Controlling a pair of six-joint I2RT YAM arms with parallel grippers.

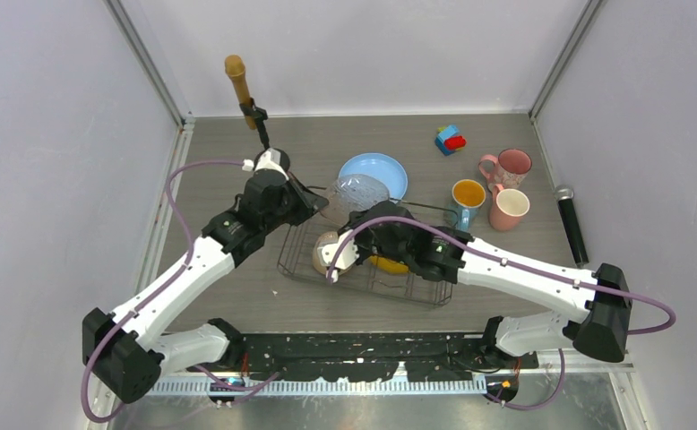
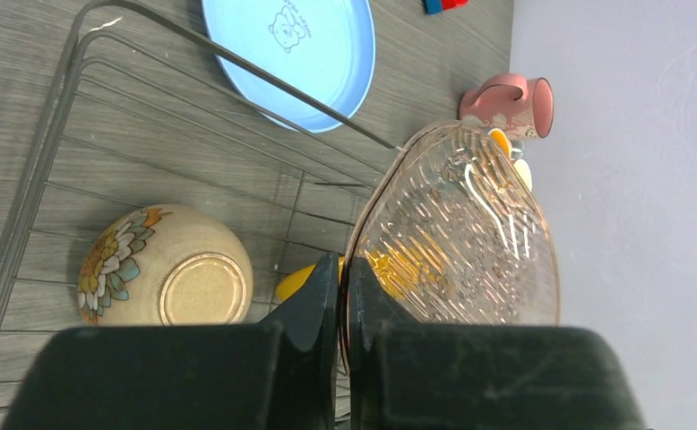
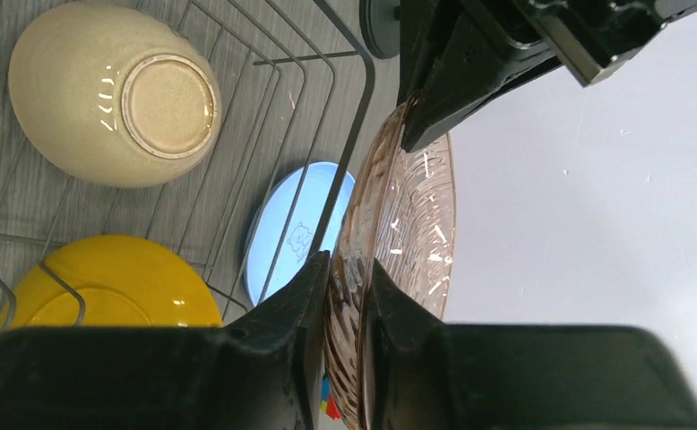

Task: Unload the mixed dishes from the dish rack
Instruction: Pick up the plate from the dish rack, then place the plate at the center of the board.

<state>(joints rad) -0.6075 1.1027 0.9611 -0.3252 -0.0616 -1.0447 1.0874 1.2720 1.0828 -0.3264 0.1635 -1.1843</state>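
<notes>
Over the far side of the dish rack (image 1: 399, 296), my left gripper (image 2: 345, 287) and right gripper (image 3: 345, 278) both pinch the rim of one clear glass plate (image 1: 358, 191). It is tilted, running from one gripper to the other. The light-blue plate (image 2: 291, 54) has a little bear, but its tiny words are too small to read.
</notes>
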